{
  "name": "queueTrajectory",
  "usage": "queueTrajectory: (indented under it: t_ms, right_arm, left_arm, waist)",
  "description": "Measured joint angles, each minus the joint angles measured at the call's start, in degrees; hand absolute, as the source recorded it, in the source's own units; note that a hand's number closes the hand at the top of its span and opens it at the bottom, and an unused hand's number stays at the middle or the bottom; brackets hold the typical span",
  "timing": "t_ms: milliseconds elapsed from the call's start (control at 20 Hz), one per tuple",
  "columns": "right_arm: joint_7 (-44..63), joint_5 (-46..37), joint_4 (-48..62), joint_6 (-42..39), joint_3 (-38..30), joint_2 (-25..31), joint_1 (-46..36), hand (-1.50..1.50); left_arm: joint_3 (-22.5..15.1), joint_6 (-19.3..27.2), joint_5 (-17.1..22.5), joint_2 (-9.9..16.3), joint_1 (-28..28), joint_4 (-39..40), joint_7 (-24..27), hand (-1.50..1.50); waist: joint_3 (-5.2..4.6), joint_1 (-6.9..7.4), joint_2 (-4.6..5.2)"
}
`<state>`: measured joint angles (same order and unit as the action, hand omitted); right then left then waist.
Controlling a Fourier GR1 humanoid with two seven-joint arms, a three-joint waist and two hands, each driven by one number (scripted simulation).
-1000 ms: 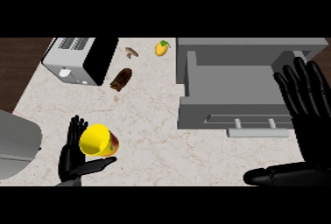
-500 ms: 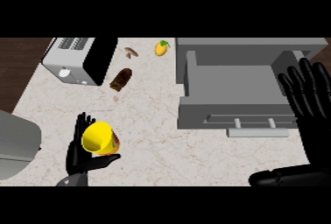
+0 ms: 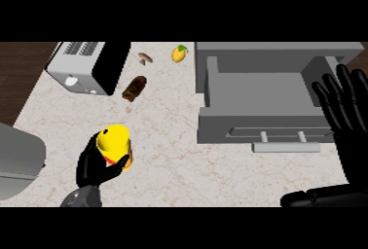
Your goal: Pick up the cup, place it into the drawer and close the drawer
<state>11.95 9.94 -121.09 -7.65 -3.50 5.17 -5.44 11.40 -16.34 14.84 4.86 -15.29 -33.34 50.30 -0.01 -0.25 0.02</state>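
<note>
A yellow cup (image 3: 114,142) with a red band near its lower end is still at the counter at lower left, tilted. My left hand (image 3: 96,168) is shut on it, fingers and thumb curled round its lower part. The grey drawer (image 3: 263,103) stands open at the right, its inside bare and its handle (image 3: 283,135) on the front wall. Over the drawer's right side my right hand (image 3: 346,104) is open, fingers straight and pointing up.
A toaster (image 3: 87,66) stands at the back left. A brown oblong item (image 3: 134,88), a small mushroom (image 3: 145,58) and a yellow-orange fruit (image 3: 178,53) lie on the marble counter (image 3: 187,160) behind the cup. A grey appliance (image 3: 18,155) occupies the left edge.
My left hand has closed on the cup and tipped its rim up the view. The right hand has drifted a little right and stays open.
</note>
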Motion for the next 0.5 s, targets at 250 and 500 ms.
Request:
queueTrajectory:
  t_ms: [250,500]
  right_arm:
    - [-1.1,-0.8,1.3,-0.1,0.1,-0.1,-0.3,-1.50]
    - [0.0,-0.4,0.7,0.3,-0.4,0.2,-1.2,-1.50]
  left_arm:
    - [-0.8,2.1,-1.1,-0.8,0.2,-0.9,2.9,1.50]
    - [0.2,3.8,-1.1,0.3,-0.5,-0.8,4.8,1.50]
  waist:
    - [0.02,0.09,-0.01]
    - [-0.01,0.06,0.00]
